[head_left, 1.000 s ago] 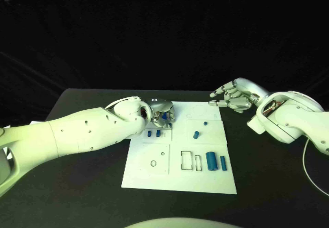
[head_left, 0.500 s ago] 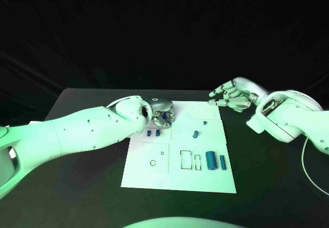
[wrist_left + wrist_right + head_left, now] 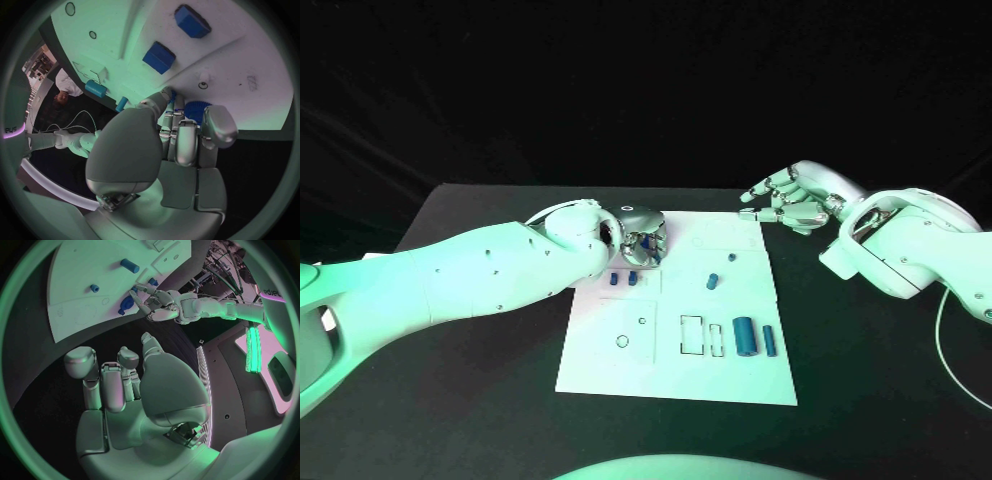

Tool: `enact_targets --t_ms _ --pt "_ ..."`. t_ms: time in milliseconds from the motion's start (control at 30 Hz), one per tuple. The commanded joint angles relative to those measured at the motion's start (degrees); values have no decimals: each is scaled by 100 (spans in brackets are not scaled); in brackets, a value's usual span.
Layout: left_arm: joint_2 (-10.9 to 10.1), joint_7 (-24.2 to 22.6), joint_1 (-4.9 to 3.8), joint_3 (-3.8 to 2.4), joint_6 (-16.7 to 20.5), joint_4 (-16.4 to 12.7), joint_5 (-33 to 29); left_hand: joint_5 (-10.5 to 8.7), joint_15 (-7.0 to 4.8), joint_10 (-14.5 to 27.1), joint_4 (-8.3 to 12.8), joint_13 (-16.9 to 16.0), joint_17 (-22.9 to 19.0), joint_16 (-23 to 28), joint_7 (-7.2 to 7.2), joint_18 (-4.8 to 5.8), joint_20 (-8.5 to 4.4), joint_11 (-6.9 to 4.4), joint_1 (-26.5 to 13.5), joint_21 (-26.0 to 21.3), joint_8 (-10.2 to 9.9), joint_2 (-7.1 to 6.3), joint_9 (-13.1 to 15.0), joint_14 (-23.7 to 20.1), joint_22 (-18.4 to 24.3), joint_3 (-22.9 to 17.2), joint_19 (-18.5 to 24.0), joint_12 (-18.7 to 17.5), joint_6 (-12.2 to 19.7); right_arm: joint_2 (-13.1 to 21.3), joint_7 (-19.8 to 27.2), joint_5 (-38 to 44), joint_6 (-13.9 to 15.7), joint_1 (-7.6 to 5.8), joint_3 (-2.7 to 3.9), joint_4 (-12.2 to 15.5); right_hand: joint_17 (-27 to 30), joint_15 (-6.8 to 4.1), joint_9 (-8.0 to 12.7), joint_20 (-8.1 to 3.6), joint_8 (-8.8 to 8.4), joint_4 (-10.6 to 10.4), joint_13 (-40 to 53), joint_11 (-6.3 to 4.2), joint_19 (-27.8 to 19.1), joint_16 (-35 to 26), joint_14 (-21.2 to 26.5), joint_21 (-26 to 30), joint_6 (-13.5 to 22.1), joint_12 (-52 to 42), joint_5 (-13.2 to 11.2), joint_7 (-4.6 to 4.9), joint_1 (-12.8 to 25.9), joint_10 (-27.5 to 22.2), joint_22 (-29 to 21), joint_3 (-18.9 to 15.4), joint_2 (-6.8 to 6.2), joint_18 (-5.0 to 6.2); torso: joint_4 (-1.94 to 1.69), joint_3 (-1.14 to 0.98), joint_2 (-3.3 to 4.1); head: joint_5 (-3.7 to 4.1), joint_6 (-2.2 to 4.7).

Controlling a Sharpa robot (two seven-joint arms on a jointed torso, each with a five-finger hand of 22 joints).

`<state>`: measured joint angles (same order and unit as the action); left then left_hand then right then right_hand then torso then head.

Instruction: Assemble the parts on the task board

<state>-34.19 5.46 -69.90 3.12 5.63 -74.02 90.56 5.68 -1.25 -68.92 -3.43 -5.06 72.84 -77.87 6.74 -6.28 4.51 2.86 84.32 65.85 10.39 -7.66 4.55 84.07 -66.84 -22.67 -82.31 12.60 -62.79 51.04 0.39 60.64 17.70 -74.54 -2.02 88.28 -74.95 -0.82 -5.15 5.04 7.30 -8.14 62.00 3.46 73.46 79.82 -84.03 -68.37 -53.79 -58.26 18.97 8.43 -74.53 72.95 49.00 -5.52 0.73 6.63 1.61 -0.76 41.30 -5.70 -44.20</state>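
Looking down from the head view, we saw the task board (image 3: 678,330) lying in the middle of the black worktop (image 3: 473,400), its long axis running from the bottom of the frame toward the top. The left hand (image 3: 640,240) hung over the board's upper left corner, its fingers (image 3: 181,137) curled in around a blue toothed part (image 3: 199,111); from the left wrist view we judged the part to be held, though the contact itself was partly hidden. Two blue blocks (image 3: 625,282) lay just below that hand in the frame, so the left hand was plainly the nearer one to them. The right hand (image 3: 788,200) hovered off the board's upper right corner, above the worktop, fingers loosely bent and apart, holding nothing. Two blue cylinders (image 3: 754,341) lay side by side at the board's lower right, long axes along the board's length, beside empty rectangular outlines. A small blue peg (image 3: 714,283) sat near the board's centre, well apart from both hands. We could read no lettering on the board.
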Motion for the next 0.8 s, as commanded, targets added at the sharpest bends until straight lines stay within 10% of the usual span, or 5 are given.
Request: enact_targets --t_ms 33,367,800 --pt "10 42 30 18 -180 -10 13 -10 -41 -96 55 -34 27 -34 0 113 -22 -7 90 89 -23 18 20 183 -91 -86 -44 29 -81 -2 42 8 -44 2 1 3 -123 -56 6 -48 33 10 6 -39 8 -12 -314 30 -1 -27 23 -26 -46 -12 1 -18 2 75 2 1 2 -5 -2" --pt "-168 -95 32 -46 325 -228 -178 -36 -48 -183 205 -103 47 -77 14 145 -39 -12 94 270 -51 36 32 206 -283 -271 -68 -21 -205 -10 51 -1 -41 2 1 -9 -116 -56 6 -48 34 5 0 -38 7 -18 -312 32 -2 -20 25 -25 -42 -15 -3 -19 9 76 -11 2 -4 -10 8" --pt "-742 20 -25 -287 284 -756 -664 -44 -29 -179 217 -125 -3 -58 33 147 -25 12 -57 297 -121 -15 21 202 -324 -322 -54 -115 -210 -18 55 -13 -35 6 1 -27 -116 -56 6 -48 34 5 0 -38 7 -18 -312 32 -2 -20 25 -25 -42 -15 -3 -19 9 76 -12 -2 -2 -46 16"
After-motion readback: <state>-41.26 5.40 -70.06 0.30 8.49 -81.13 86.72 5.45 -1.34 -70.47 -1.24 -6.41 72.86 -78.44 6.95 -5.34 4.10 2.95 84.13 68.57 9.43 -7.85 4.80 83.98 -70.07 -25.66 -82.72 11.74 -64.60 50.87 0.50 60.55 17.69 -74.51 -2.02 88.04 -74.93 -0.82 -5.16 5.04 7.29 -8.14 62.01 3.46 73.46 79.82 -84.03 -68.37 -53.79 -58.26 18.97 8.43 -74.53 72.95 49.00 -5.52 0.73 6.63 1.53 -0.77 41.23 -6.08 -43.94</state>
